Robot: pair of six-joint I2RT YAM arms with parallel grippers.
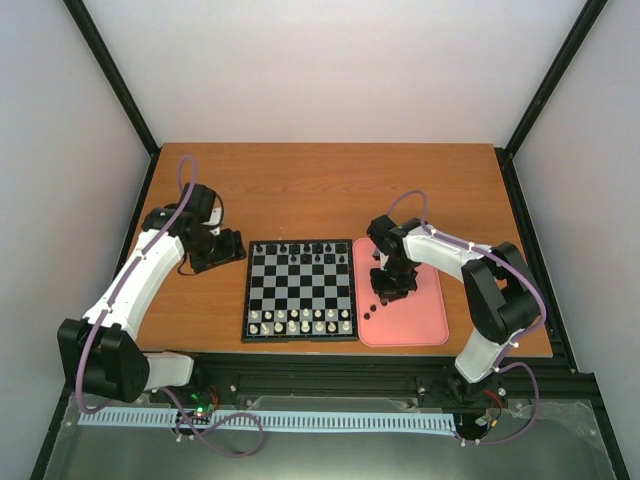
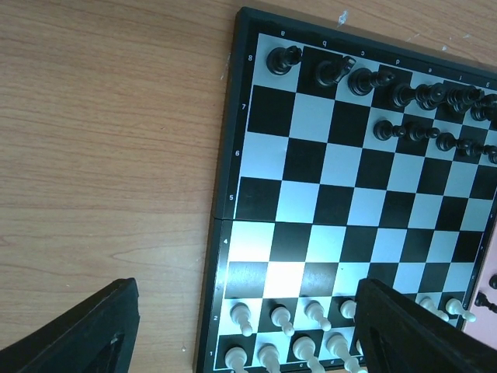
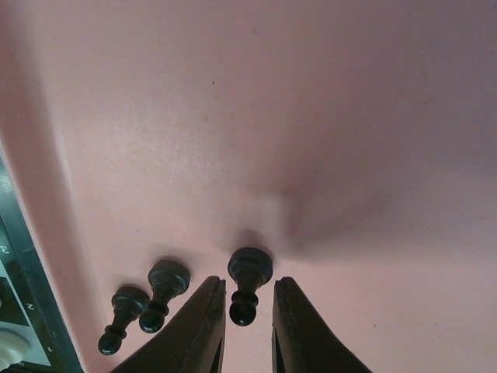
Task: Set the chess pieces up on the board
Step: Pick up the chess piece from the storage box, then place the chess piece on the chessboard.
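Right gripper (image 3: 248,284) straddles a black pawn (image 3: 249,270) on the pink tray (image 3: 311,116), jaws narrowly apart (not yet pinching); squeeze squarely at its neck, then lift straight up.

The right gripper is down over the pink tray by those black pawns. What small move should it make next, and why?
Probably close the right gripper on the black pawn between its fingers. Small gaps show either side, so it isn't gripped yet. The nearest other pawn stands clear on the tray.
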